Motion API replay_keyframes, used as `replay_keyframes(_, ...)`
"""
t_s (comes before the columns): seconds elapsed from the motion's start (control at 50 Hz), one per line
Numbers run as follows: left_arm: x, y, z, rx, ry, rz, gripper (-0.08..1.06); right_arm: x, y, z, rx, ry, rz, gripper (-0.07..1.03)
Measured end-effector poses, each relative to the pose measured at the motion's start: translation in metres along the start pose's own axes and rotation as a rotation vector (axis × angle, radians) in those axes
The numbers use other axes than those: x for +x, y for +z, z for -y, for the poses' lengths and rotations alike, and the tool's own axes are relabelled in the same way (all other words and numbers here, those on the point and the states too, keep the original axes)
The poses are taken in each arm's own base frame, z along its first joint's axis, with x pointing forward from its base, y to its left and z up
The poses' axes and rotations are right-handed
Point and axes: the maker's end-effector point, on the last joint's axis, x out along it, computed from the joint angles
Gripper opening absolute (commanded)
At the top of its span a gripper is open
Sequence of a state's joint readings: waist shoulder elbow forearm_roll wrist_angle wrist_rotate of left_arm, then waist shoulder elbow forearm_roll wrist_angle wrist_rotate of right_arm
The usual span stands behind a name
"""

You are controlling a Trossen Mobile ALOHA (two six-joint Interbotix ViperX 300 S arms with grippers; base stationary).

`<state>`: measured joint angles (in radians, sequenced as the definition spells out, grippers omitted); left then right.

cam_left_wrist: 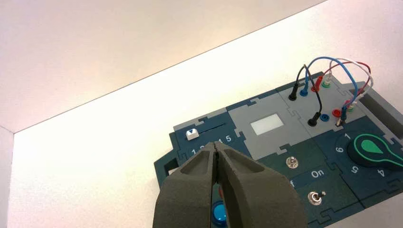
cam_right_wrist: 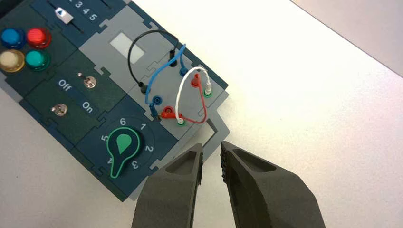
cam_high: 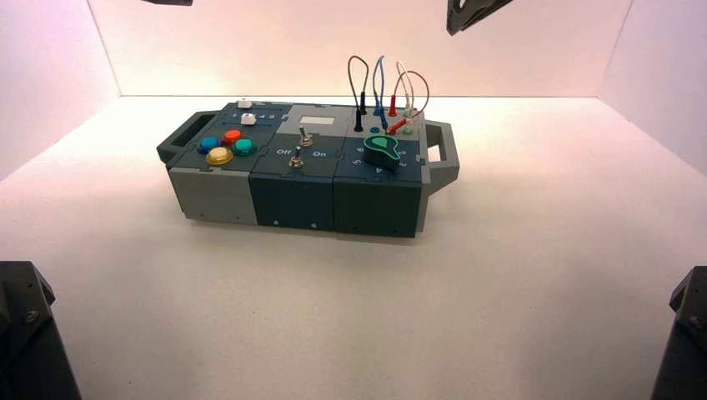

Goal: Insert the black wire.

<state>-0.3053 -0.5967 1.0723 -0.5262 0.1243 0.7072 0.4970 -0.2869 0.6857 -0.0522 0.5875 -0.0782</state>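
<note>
The black wire (cam_right_wrist: 134, 42) is a thin dark loop at the box's back right. Its two black plugs stand upright in neighbouring sockets, one (cam_right_wrist: 141, 86) nearer the toggles and one (cam_right_wrist: 173, 59) farther back. It also shows in the left wrist view (cam_left_wrist: 314, 118) and the high view (cam_high: 358, 77). My left gripper (cam_left_wrist: 216, 144) is shut and empty, raised above the slider and buttons at the box's left end. My right gripper (cam_right_wrist: 211, 148) is open and empty, raised above the table beside the box's right handle (cam_right_wrist: 215, 124), well apart from the wires.
The box (cam_high: 292, 196) stands mid-table, slightly turned. Beside the black wire are a blue wire (cam_right_wrist: 157, 76), a white wire (cam_right_wrist: 180, 97) and a red wire (cam_right_wrist: 167, 112). There are coloured buttons (cam_right_wrist: 26, 47), two toggles (cam_right_wrist: 88, 82), a green knob (cam_right_wrist: 122, 145) and a white slider knob (cam_left_wrist: 192, 134).
</note>
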Motion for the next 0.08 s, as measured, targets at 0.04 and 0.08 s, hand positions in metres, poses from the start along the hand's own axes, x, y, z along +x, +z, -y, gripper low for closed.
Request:
replay_keyframes(0.04, 0.0003, -0.0003, 0.0, 0.001, 0.0, -0.002, -0.03, 0.0003, -0.0002, 0.0005, 0.001, -0.001, 0.001, 0.23)
replay_keyframes(0.08, 0.0012, -0.0014, -0.0003, 0.0, 0.0, -0.006, -0.03, 0.0005, -0.0008, 0.0005, 0.0, -0.002, 0.0, 0.23)
